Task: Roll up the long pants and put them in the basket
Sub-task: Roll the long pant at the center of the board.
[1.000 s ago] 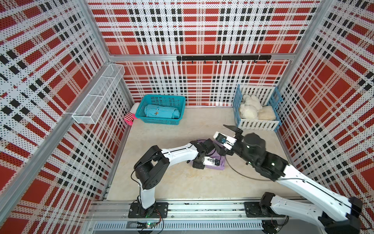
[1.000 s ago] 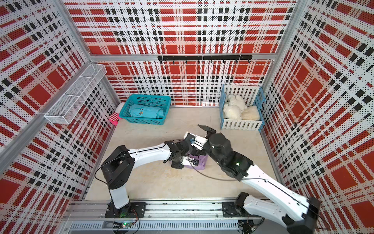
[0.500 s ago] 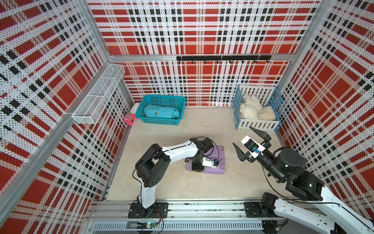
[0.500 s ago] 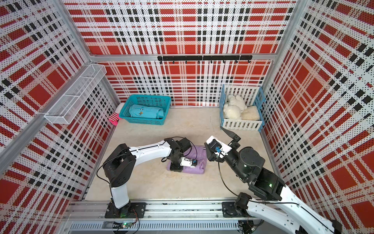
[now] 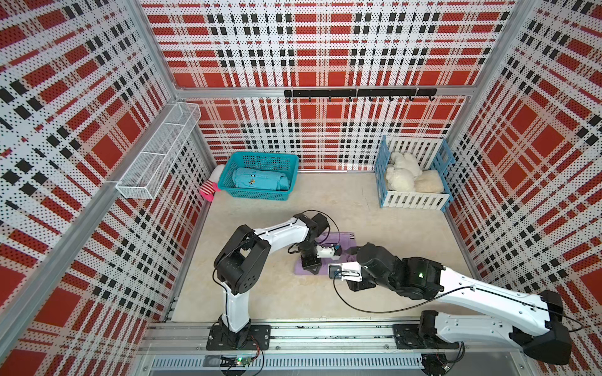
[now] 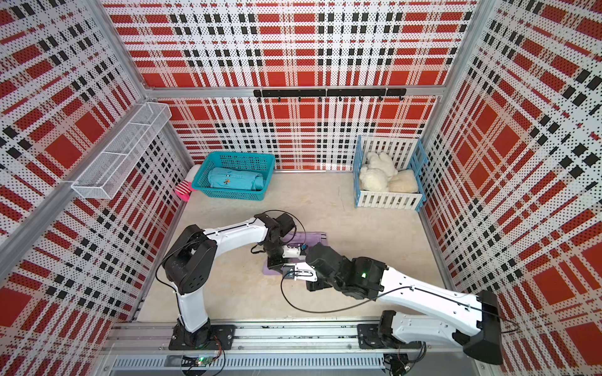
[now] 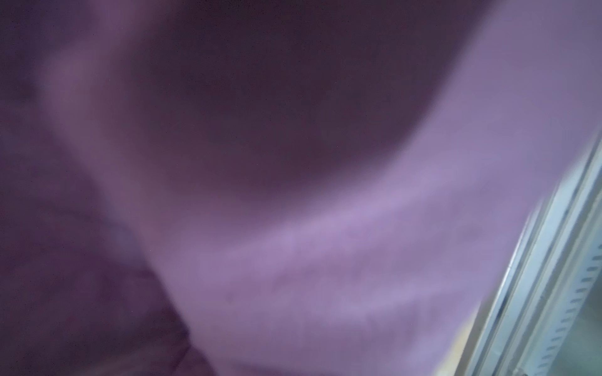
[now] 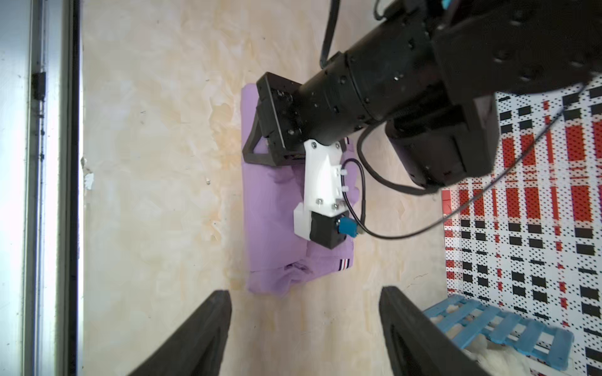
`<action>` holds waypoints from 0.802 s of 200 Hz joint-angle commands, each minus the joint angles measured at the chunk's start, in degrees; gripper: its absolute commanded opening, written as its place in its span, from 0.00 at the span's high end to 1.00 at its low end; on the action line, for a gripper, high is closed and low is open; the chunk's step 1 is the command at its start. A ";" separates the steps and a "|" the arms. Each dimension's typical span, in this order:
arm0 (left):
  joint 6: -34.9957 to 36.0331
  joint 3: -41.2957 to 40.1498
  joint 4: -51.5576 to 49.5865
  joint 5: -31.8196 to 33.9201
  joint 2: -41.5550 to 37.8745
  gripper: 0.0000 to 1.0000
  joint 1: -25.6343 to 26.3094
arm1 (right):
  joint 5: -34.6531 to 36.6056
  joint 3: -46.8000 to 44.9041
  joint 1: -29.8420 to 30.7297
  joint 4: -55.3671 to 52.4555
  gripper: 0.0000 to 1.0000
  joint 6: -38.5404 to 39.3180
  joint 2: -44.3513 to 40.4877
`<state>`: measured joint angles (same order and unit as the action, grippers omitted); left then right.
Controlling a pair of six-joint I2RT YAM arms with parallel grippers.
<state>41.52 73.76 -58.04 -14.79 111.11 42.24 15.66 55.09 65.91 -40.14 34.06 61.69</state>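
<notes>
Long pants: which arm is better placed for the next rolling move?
Probably left: the left gripper is down on the near edge of the long pants, while the right gripper is open, off one end, touching nothing.

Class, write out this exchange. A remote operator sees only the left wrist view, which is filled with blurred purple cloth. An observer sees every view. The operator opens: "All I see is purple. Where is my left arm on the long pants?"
Observer: The left gripper is down on the long pants, a folded lilac bundle on the table, at one end of it. I cannot tell whether its jaws pinch any cloth.
Operator: And the right arm?
Observer: The right gripper faces the bundle's other end, where a bit of the striped waistband shows. Its jaws are open and hold nothing.
</notes>
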 commanded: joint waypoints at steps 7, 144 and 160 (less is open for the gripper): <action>-3.01 -3.19 -4.84 8.70 11.74 0.90 3.85 | -2.03 -0.64 0.99 0.03 0.30 1.03 0.91; -0.73 5.08 -7.19 7.75 18.74 0.84 2.33 | 8.60 -6.95 4.84 19.82 0.28 -2.32 24.55; -0.74 4.99 -7.23 7.75 18.40 0.84 2.15 | 10.62 -6.84 4.59 20.94 0.28 -2.92 26.55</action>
<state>41.41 84.79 -68.29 -10.68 119.17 44.47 21.45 47.77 70.39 -23.29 32.69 86.04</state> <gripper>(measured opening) 0.193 0.714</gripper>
